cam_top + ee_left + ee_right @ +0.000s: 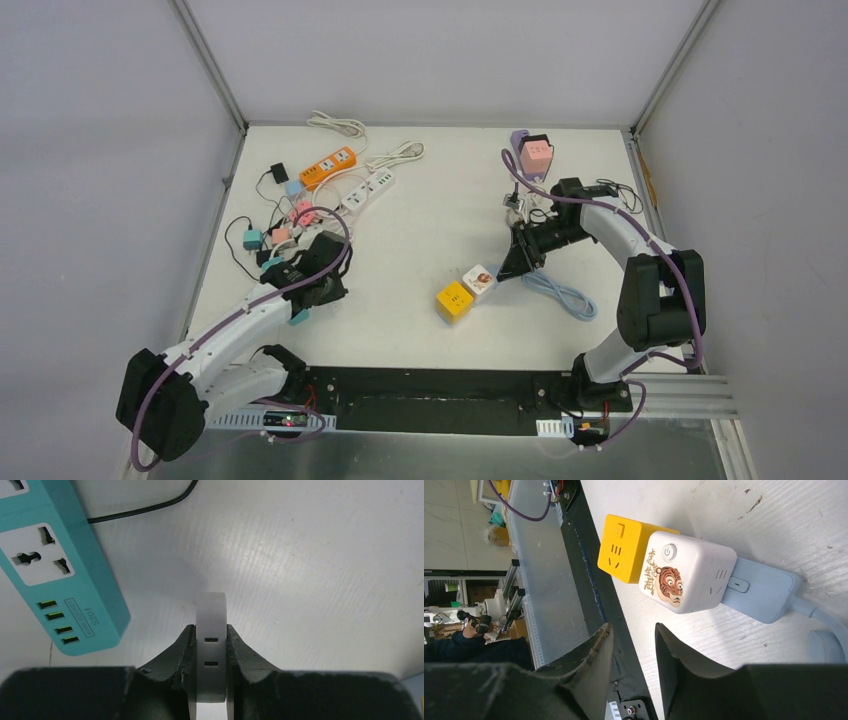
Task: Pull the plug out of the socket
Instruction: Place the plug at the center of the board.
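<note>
Left pincer (211, 636) is clenched on a white adapter (210, 612), with the fingers (182, 655) pressed on its two flat sides. Two small slots on the adapter face the wrist camera. The pincer sits low over the table (325, 555), on the left side in the near half. Can't tell if the adapter tip touches the table.

Teal strip (60, 570) lies just left of the adapter in the wrist view. It shows one universal outlet and four green ports. Black cord (145, 510) curves off past its far end.

Right pincer (634, 640) is released, jaws apart, nothing between them. It sits just right of the cube pair near the table centre and is not touching them.

White cube (689, 572) has a tiger print and a round button on its face. Blue power strip sticks out from under the cube's right side. Yellow cube (624, 547) touches the white cube's opposite side, toward near-left in the top view. Blue cable (565, 293) runs from the strip and loops on the table right of the cubes, near the right arm.

Far left of the table has an orange strip (328, 168) and a white strip (365, 190), with a clutter of small plugs (280, 235) and cords nearer the left arm. Pink cube (537, 153) stands near the far edge, in the right half.
</note>
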Controlling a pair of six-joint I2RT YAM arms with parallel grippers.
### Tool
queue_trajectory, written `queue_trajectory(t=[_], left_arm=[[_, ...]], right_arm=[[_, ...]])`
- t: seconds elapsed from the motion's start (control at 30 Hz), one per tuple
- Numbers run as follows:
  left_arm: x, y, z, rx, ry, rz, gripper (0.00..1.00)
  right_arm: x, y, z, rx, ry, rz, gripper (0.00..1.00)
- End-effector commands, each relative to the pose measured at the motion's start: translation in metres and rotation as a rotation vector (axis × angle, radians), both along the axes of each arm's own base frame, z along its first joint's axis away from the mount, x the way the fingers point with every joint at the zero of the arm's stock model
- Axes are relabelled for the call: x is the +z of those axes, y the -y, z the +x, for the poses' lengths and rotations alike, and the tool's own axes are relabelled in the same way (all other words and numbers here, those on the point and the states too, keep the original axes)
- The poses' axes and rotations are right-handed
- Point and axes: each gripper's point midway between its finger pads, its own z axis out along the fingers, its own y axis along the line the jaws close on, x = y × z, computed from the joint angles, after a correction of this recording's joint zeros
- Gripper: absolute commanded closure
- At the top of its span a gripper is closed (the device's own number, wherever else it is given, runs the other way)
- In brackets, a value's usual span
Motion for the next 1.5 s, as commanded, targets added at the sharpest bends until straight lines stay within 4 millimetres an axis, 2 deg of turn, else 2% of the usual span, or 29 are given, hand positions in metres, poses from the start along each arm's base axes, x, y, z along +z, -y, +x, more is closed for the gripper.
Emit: queue_trajectory(t=[0.0,0.33,0.47,0.9,1.17,1.47], left_arm=[[0.012,0.005,0.018,-0.036,0.007,-0.031,1.00],[0.004,-0.012,0.040,0.015,-0.054,0.021,1.00],[-0.002,-0.017,0.046,0.028,-0.083,0.039,0.95],[-0.012,-0.020,0.062,0.029,-0.145,0.064,0.85],[-0.018,-0.022,0.065,0.035,-0.172,0.075,0.82],[-0.020,-0.024,0.071,0.027,-0.194,0.087,0.60]], right_arm=[[0.012,-0.001,0.003,0.006,0.080,0.039,0.60],[0.011,0.001,0.004,-0.002,0.082,0.035,0.60],[0.010,0.002,0.006,-0.006,0.082,0.035,0.60],[0.010,0.004,0.008,-0.016,0.081,0.034,0.60],[0.010,0.004,0.008,-0.019,0.079,0.035,0.60],[0.009,0.005,0.009,-0.021,0.077,0.034,0.60]])
